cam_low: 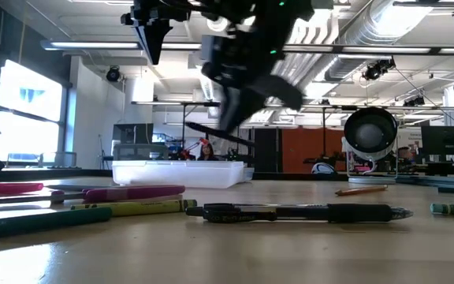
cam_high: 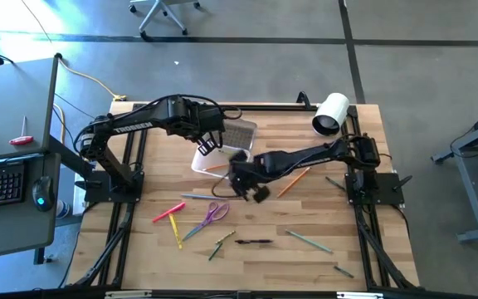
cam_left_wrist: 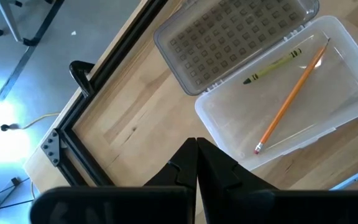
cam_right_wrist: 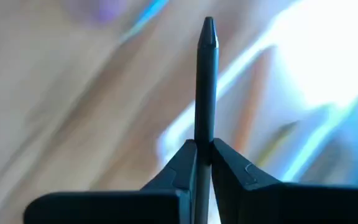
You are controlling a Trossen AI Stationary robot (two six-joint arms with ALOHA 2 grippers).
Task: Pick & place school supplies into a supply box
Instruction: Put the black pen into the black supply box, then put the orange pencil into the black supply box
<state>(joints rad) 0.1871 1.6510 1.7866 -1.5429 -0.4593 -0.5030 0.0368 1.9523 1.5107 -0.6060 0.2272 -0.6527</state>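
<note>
Left gripper hung pinched together, empty, over the box's rim near the table's far edge. Box held a pencil and a crayon. Right gripper clamped a dark pen mid-table, near the box. Pen looked light, stiff, slick; a mid-barrel hold seems safest.

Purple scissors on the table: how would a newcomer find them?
Start at the clear supply box near the table's middle, then look toward the near edge. The scissors lie just right of a pink marker; they alone have purple loop handles among straight pens.
</note>
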